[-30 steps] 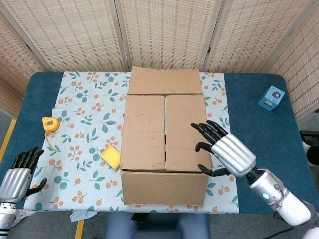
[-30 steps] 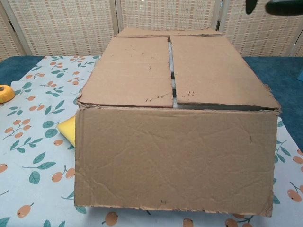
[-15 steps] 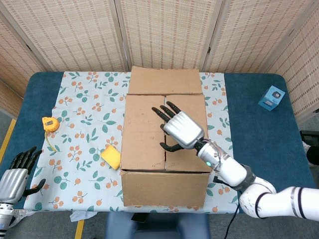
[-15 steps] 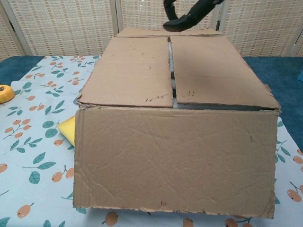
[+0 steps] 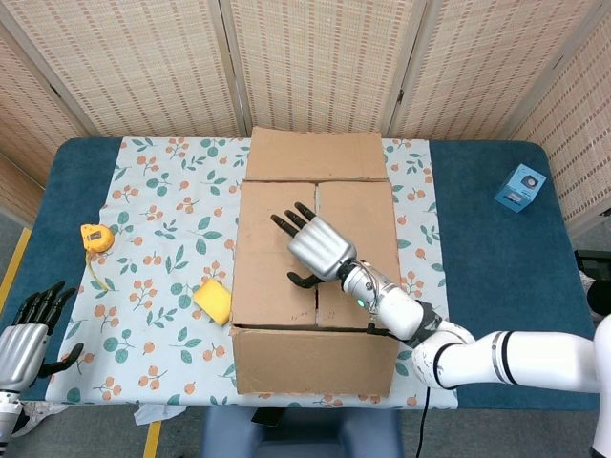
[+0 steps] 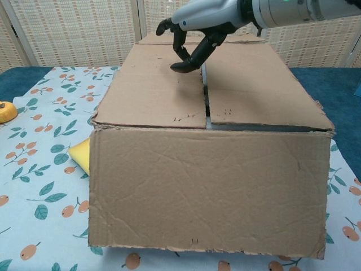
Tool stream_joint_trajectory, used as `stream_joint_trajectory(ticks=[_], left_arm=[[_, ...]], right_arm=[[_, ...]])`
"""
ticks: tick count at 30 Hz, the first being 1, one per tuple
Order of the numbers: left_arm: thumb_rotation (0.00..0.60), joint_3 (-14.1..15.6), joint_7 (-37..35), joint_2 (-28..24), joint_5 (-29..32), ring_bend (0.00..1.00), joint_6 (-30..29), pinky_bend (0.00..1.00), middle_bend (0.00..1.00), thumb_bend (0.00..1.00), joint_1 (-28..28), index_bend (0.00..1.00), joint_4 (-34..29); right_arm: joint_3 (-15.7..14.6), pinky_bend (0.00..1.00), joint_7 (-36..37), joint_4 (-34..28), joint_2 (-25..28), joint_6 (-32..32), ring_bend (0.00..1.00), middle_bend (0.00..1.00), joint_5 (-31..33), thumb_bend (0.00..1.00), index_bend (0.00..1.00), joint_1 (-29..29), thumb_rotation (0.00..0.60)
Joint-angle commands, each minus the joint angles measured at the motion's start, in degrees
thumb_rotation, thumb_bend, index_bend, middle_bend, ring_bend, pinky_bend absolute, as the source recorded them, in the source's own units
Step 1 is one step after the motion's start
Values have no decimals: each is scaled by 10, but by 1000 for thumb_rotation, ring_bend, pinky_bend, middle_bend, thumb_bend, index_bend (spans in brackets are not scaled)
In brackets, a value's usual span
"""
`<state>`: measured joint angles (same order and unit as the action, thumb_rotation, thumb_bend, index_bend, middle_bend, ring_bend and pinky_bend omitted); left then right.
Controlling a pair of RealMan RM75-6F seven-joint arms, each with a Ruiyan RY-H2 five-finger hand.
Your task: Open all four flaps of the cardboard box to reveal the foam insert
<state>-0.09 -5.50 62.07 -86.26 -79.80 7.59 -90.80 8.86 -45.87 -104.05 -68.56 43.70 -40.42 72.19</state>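
The cardboard box [image 5: 315, 277] [image 6: 208, 141] stands in the middle of the table. Its two top flaps lie flat and meet at a centre seam; the far flap [image 5: 317, 155] and the near flap [image 6: 208, 192] are folded outward. A strip of pale foam shows through the seam. My right hand [image 5: 313, 244] [image 6: 198, 25] hovers just above the seam, palm down, fingers spread and slightly curled, holding nothing. My left hand [image 5: 27, 336] sits at the table's front left corner, fingers apart and empty, far from the box.
A yellow sponge [image 5: 213, 301] [image 6: 80, 154] lies against the box's left side. A yellow tape measure [image 5: 95, 238] [image 6: 5, 112] sits further left on the floral cloth [image 5: 162, 219]. A small blue box [image 5: 520, 187] stands at the far right. Woven screens close the back.
My right hand swept from the box's right front corner leftward and inward, coming down over the centre seam. The left hand stayed put at the table corner. The flaps have not moved.
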Motion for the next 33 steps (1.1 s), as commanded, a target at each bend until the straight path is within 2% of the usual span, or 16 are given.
stream_joint_trajectory(ticks=[1, 24, 33], left_arm=[[600, 0, 0, 1, -1, 0, -1, 0, 0, 378, 0, 0, 1], [600, 0, -8, 0, -7, 0, -7, 0, 0, 378, -2, 0, 4], [600, -1, 3, 3, -2, 0, -3, 0, 0, 378, -1, 0, 5]], right_arm=[[-8, 0, -3, 9, -5, 0, 0, 19, 5, 490, 628, 9, 223], [-71, 0, -5, 48, -30, 1, 0, 20, 46, 491, 634, 47, 221], [-93, 0, -7, 18, 5, 24, 0, 20, 55, 491, 634, 44, 220]])
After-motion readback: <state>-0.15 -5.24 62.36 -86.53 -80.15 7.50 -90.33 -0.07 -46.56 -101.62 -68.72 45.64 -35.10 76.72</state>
